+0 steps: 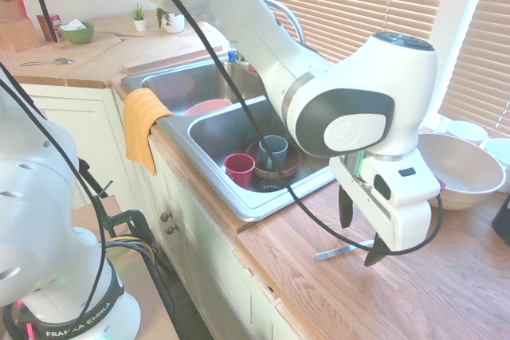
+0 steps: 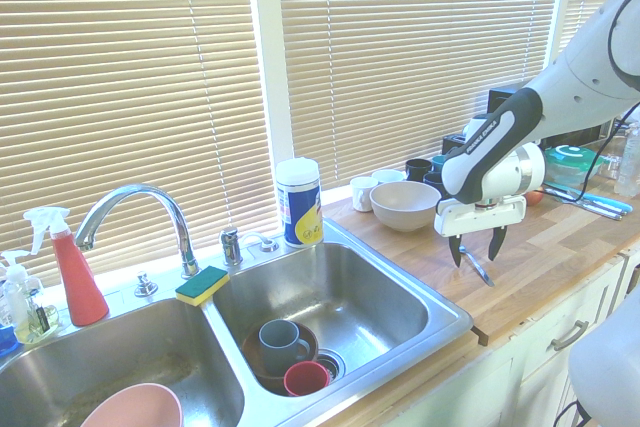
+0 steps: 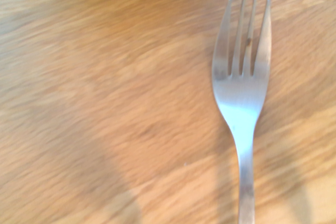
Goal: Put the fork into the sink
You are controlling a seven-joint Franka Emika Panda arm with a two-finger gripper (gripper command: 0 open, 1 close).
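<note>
Silver fork (image 3: 241, 103): we list it as lying flat on the wooden tabletop (image 1: 414, 292), tines up in the wrist view and nothing touching it; in the first exterior view only its handle end shows (image 1: 339, 252) past the arm. Tool (image 1: 360, 228): released, dark fingers spread and pointing down, poised over the fork with one finger to each side of it, and we see no contact yet (image 2: 475, 250). Progress, as we judge it: the grasp is not made, the fork is not lifted, so the pick-up, the carry to the left in the second exterior view and the drop remain. Sink (image 2: 440, 309): stainless, double basin; the basin nearer the fork holds a grey mug (image 2: 278, 339), a red cup (image 2: 305, 378) and a brown dish, and the far basin holds a pink bowl (image 2: 135, 409). White bowl (image 2: 404, 204) stands beyond the tool, near the blinds. Writing: "FRANKA EMIKA" reads on the arm's base ring (image 1: 76, 326); we can make out lettering on the arm's dark band in the second exterior view, too small to read. Canister (image 2: 298, 202) behind the sink carries a blue and yellow label we cannot read.
</note>
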